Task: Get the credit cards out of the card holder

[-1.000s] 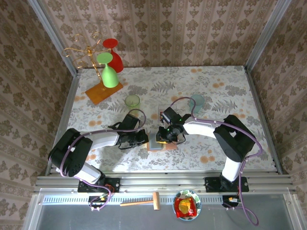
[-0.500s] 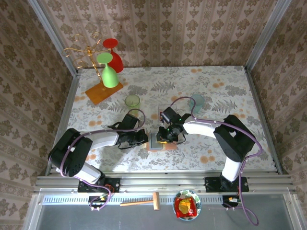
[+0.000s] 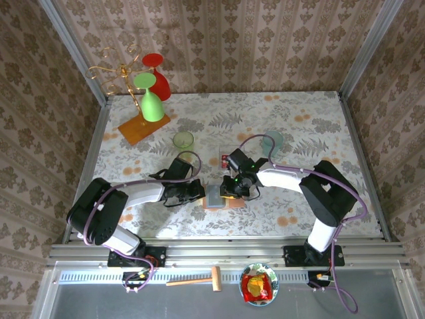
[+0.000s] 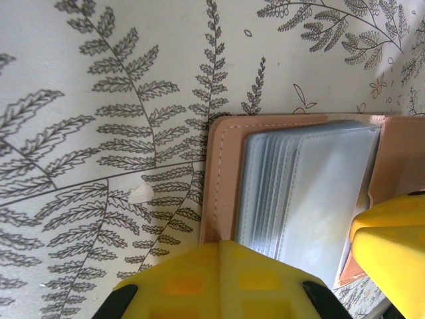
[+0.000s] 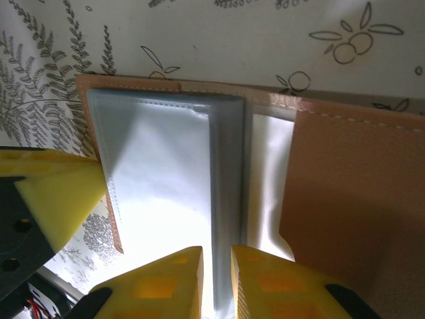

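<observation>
The card holder lies open on the table between both grippers, tan outside with clear grey-blue sleeves. My left gripper is shut, its joined tips pressing on the holder's tan left border. My right gripper has its fingers a narrow gap apart, open over the grey fold of the sleeve stack. The tan right flap lies flat beside it. No card shows inside the sleeves. A small red card-like piece lies just behind the right wrist.
At the back left stands a gold rack on an orange base, with green and red glasses. A green cup and a pale blue cup stand behind the arms. The left finger shows close to the holder's left edge.
My right wrist has shifted slightly right and nearer over the holder, uncovering the red piece behind it. The left arm and the holder have not moved.
</observation>
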### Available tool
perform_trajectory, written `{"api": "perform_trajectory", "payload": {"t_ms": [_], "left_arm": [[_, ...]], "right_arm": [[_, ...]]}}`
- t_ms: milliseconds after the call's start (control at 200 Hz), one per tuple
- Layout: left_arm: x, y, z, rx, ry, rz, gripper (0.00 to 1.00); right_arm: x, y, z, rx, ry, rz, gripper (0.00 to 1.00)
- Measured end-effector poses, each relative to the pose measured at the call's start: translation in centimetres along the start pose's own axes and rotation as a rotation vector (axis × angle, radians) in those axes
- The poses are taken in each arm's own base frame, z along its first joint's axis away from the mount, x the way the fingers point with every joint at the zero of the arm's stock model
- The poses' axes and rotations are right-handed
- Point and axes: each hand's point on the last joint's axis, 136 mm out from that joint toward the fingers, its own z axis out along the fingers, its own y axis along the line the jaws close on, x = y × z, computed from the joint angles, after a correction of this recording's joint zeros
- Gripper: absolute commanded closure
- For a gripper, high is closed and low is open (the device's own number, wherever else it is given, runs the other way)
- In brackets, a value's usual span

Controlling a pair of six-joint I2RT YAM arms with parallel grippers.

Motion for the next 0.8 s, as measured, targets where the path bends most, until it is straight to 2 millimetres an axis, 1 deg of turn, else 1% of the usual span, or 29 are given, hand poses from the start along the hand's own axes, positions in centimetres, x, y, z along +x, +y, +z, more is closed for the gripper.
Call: {"api": "perform_trajectory", "payload": {"t_ms": [175, 355, 460, 655, 800], "left_arm": [[0.0, 0.0, 0.0, 0.0, 0.0, 0.0, 0.92], [0.0, 0.0, 0.0, 0.0, 0.0, 0.0, 0.92], [0.0, 0.0, 0.0, 0.0, 0.0, 0.001, 0.92], [0.0, 0.0, 0.0, 0.0, 0.0, 0.001, 0.92], [0.0, 0.0, 0.0, 0.0, 0.0, 0.001, 0.92]], "right_arm": [[-0.1, 0.3, -0.2, -0.012, -0.009, -0.003, 0.84], [-0.7, 1.7, -0.6, -0.069, -0.034, -0.013, 0.84], [-0.9, 2.3, -0.7, -0.097, -0.036, -0.013, 0.83], [-0.9, 2.0, -0.1, -0.093, -0.028, -0.009, 0.8], [-0.8, 1.9, 0.0, -0.09, -0.026, -0.008, 0.79]]}}
